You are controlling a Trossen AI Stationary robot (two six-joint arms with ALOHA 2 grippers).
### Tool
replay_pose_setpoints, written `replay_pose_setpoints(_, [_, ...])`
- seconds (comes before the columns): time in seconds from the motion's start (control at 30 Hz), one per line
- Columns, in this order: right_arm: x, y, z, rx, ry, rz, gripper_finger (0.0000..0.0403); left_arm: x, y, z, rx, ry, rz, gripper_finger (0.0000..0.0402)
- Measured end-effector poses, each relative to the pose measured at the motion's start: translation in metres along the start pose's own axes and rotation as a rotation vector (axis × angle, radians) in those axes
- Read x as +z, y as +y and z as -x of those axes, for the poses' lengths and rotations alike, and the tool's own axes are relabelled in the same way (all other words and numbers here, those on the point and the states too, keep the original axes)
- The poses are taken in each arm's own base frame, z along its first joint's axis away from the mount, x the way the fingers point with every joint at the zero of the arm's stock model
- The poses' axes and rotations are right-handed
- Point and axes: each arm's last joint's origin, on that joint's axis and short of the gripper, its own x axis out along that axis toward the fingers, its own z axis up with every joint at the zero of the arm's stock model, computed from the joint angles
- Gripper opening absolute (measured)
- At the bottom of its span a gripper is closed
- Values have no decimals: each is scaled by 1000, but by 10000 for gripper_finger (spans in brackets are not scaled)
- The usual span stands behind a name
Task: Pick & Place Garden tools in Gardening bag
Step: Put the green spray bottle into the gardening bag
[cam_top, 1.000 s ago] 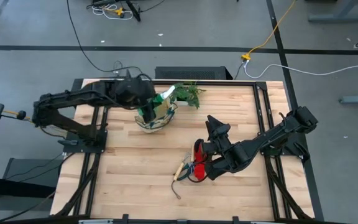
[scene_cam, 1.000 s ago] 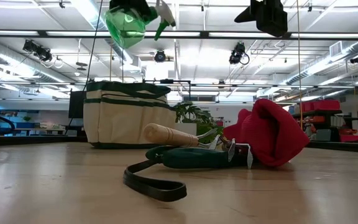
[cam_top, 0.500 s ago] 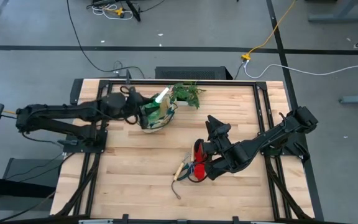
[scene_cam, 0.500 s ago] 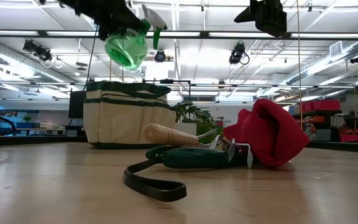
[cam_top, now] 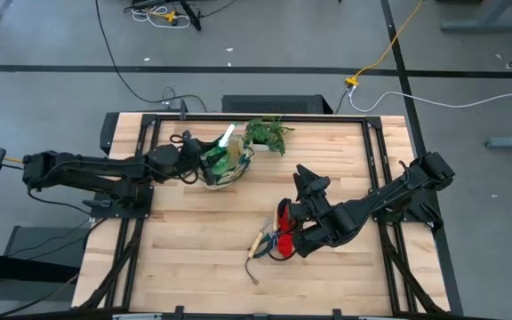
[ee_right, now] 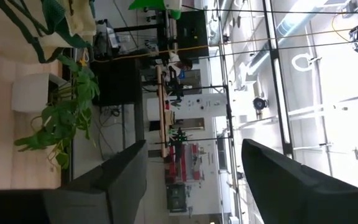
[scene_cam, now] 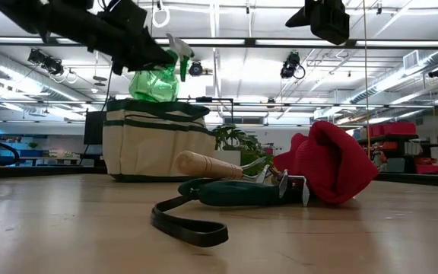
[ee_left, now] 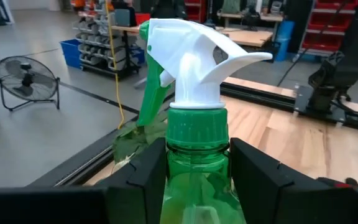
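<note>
Wooden table [cam_top: 194,240], spray bottle [ee_left: 194,155] in left claw [ee_left: 197,177]

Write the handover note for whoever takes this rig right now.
Left gripper: shut on the translucent green spray bottle with white nozzle, lowering it into the cream fabric gardening bag with dark green trim; not yet released.
Right gripper: open, empty, hovering above the red-and-black gloves.
Metal hand rake with light wooden handle lies on the wooden table beside the gloves.
Done: nothing is fully in the bag.
Left: release bottle, then bag gloves and rake.
</note>
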Motion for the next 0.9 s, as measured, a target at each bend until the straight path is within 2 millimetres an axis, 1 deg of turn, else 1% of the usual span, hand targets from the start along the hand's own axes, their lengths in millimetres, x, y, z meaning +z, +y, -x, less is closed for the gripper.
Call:
replay_pose_setpoints(0.17, [1,0,0,0,0,-19,261,-12,3,2,7,-45,16,158])
replay_pose_setpoints(0.4, [2,0,0,0,0,-29,261,-17,4,3,35,-39,1,158])
replay_pose_setpoints(0.73, [3,-1,0,0,0,-41,261,-17,5,3,56,-42,-13,158])
replay_pose_setpoints(0.9, [3,-1,0,0,0,-42,261,-14,4,3,46,-73,5,158])
